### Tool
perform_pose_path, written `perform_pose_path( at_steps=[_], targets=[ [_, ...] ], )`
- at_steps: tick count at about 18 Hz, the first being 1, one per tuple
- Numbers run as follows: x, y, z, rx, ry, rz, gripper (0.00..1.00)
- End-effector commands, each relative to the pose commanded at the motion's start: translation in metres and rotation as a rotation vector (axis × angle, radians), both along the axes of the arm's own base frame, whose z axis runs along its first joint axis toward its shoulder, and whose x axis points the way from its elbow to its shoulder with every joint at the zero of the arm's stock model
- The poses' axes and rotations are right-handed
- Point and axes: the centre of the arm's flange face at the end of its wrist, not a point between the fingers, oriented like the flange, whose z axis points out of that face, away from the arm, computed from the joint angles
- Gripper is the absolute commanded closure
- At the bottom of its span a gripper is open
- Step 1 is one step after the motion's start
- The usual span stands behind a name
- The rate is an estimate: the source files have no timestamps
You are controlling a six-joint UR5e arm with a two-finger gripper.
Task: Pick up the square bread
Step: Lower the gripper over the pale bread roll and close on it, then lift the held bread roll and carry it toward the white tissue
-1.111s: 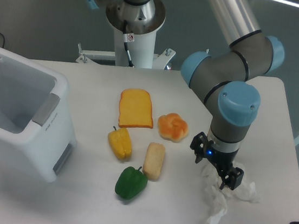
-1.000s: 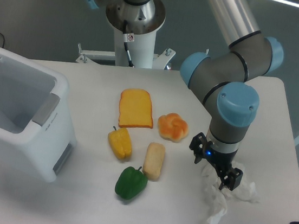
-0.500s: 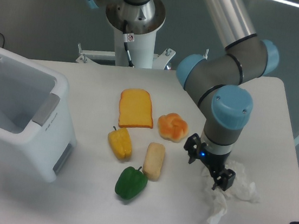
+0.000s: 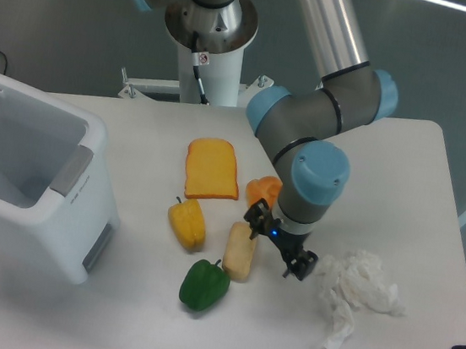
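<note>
From the fixed camera, the grey-and-blue jointed robot arm [image 4: 307, 128] reaches down from the upper middle of the frame, its long silver tube running to an elbow above the white counter [image 4: 435, 191], then doubling back so the blue-capped wrist points down at the food. The black two-finger end effector [image 4: 277, 250] hangs just right of the small pale cream-yellow oblong bread block [image 4: 239, 249]; its fingers stand apart, with nothing between them, one finger close beside the bread's upper right corner and the other out toward the crumpled white paper tissue [image 4: 357, 290]. Whether the near finger touches the bread cannot be told.

The bread block lies flat near the middle of the counter, between the yellow toy pepper [image 4: 187, 223] on its left and the end effector on its right, with the green toy pepper [image 4: 204, 285] just below it. The flat orange toast slice [image 4: 211, 169] lies above the yellow pepper, and the round knotted orange bun [image 4: 263, 189] is partly hidden behind the arm's wrist. A white open-topped plastic bin [image 4: 32, 184] sits at the counter's left edge. Behind the counter stands the arm's white mounting post [image 4: 204, 73], against a plain grey-blue wall [image 4: 58, 8].
</note>
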Motion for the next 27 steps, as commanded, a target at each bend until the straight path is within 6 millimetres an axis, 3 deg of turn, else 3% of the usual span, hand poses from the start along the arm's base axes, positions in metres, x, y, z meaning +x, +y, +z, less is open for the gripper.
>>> perform_pose_path(
  at_steps=[2,7,11,12,18,24,27],
  targets=[
    [0.004,0.004,-0.001,-0.008,-0.007,0.07,0.0],
    [0.012,0.009,-0.01,-0.056,0.012,0.058,0.0],
    [0.015,0.014,-0.015,-0.087,0.032,0.042,0.24],
    [0.014,0.015,-0.014,-0.083,0.031,0.042,0.36],
    [0.006,0.015,0.0,-0.059,0.046,0.053,0.71],
    [-0.008,0.017,0.019,-0.001,0.05,0.073,0.72],
    [-0.027,0.019,0.052,0.059,0.089,0.093,0.72]
  ],
)
